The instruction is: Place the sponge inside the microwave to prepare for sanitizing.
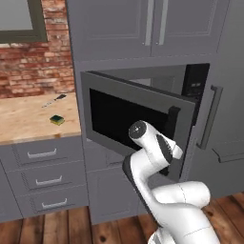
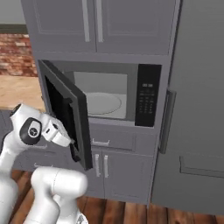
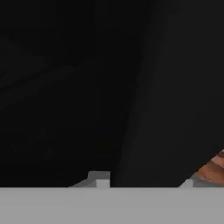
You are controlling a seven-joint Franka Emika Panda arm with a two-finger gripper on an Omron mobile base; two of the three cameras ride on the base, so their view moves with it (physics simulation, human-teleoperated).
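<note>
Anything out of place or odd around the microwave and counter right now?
Nothing is spilled or damaged. The microwave door hangs half open with the turntable bare, and the sponge lies on the wooden counter, beside a thin utensil.

The arm (image 1: pixel 157 190) is glossy white, built of fat rounded segments like stacked tubes. Dark grey bands mark its joints. One joint ends in a round cap (image 2: pixel 33 130) with a dark face and small pale markings.
</note>
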